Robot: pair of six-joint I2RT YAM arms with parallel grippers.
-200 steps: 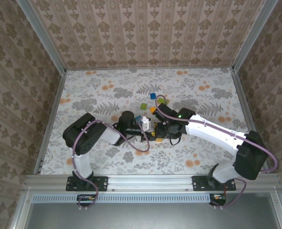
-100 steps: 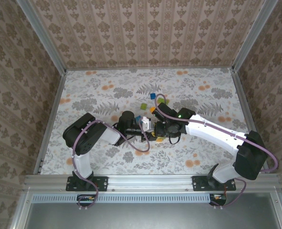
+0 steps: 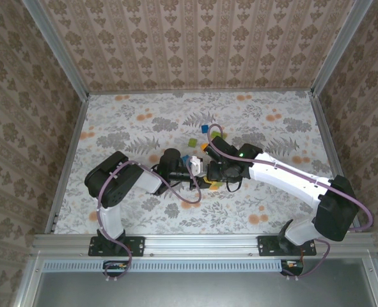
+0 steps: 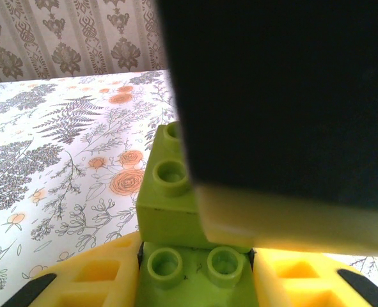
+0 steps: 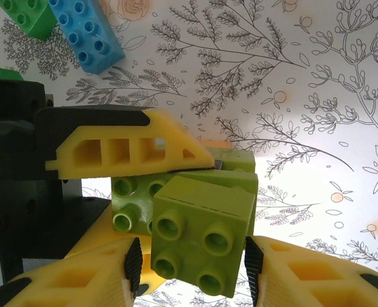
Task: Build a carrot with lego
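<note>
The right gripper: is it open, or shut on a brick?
Open, around a lime-green brick: in the right wrist view, it sits between the pads of the right gripper, not yet clamped.

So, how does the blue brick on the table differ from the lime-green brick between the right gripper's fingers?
The blue brick is long, with two rows of studs; the lime-green brick is square with four studs. The blue brick lies on the table; the lime-green brick is between the open fingers of the right gripper. Both are studded plastic bricks.
</note>
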